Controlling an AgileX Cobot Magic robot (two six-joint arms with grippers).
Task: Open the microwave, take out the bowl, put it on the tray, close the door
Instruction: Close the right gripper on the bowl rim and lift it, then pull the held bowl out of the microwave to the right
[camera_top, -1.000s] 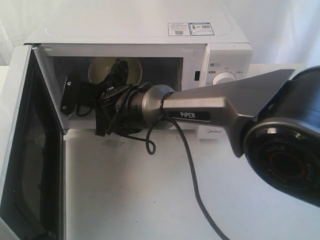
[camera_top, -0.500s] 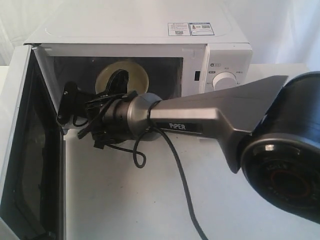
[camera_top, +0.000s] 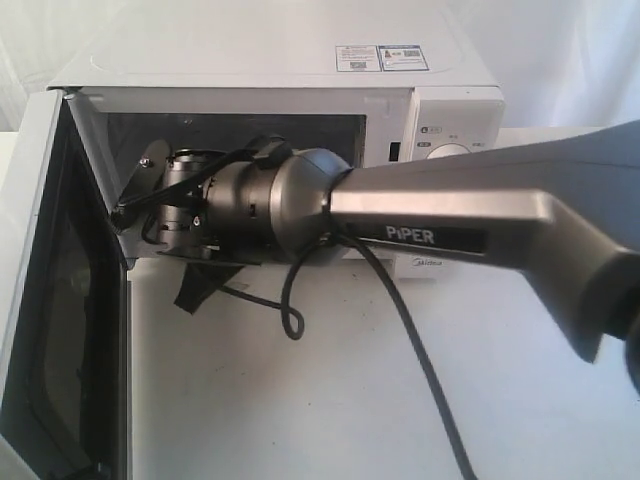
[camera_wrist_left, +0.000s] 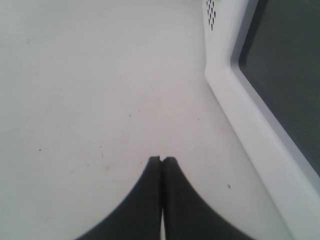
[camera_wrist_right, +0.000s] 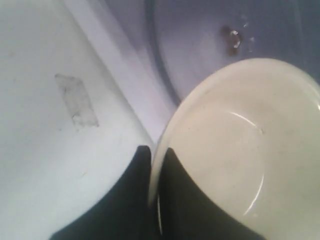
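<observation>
Findings. One microwave (camera_top: 300, 60) stands toward the far edge of the surface (camera_top: 300, 400), its one door (camera_top: 40, 300) swung fully open. One bowl (camera_wrist_right: 235, 145) is present, at the mouth of the cavity.

The right end effector (camera_wrist_right: 156, 152) is nearly closed on the bowl's rim, one finger inside and one outside. The bowl body lies to the right of the fingers in the right wrist view. Being round, it has no long axis to align, so the rim grip governs. The exterior view hides the bowl behind the arm.

The left end effector (camera_wrist_left: 161, 161) is closed and empty, over bare surface beside the door. The right arm therefore has the bowl.

No tray appears in any view. In my judgement, withdrawal toward the near edge comes next.
</observation>
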